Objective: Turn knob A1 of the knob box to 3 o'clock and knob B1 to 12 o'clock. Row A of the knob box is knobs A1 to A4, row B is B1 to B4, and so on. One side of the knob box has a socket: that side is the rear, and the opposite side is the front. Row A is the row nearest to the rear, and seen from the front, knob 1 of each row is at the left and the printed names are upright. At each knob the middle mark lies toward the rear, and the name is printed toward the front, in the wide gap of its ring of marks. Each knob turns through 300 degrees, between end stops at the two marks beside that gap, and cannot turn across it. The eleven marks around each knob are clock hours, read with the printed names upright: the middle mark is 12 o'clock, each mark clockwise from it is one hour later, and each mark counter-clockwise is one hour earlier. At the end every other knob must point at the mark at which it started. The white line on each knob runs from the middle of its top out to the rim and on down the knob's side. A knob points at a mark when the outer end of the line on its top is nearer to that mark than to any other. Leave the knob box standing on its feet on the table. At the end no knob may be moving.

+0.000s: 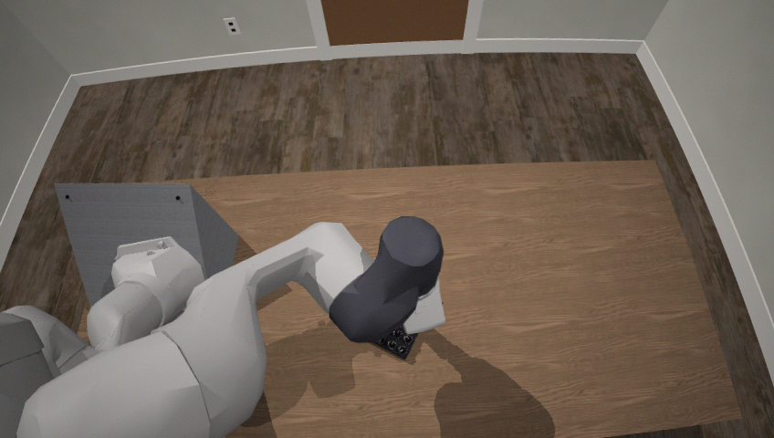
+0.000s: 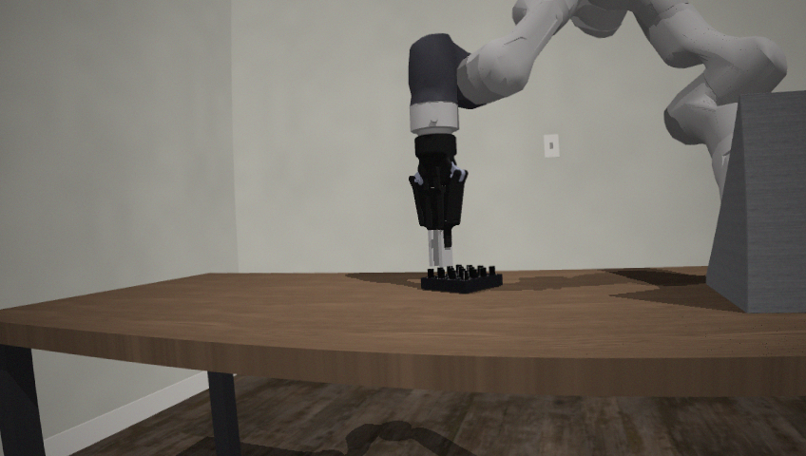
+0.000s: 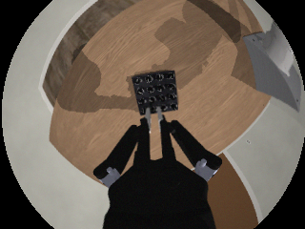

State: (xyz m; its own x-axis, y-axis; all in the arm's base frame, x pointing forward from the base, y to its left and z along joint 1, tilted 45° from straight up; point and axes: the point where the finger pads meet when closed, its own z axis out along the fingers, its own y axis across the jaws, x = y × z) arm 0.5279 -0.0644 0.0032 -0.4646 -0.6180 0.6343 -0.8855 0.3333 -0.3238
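Observation:
The black knob box (image 1: 405, 355) (image 2: 447, 284) (image 3: 144, 84) stands on the table with its four-by-four knobs upward. The wrist view shows all of its rows, the nearest partly covered by the fingertips. My gripper (image 2: 439, 264) (image 3: 153, 112) points down, its fingers slightly apart with a narrow gap and no knob seen held between them. The fingertips appear just above knob height over the box's edge row nearest the hand; contact cannot be told. In the top view the arm hides the gripper and much of the box. Printed names, white lines and the socket are too small or hidden to read.
The wooden table (image 1: 570, 260) (image 2: 254, 316) (image 3: 114, 62) carries the box. A grey slanted block (image 1: 135, 216) (image 2: 775, 203) (image 3: 269, 72) stands beside the arm's base, away from the box. Arm shadows fall around the box.

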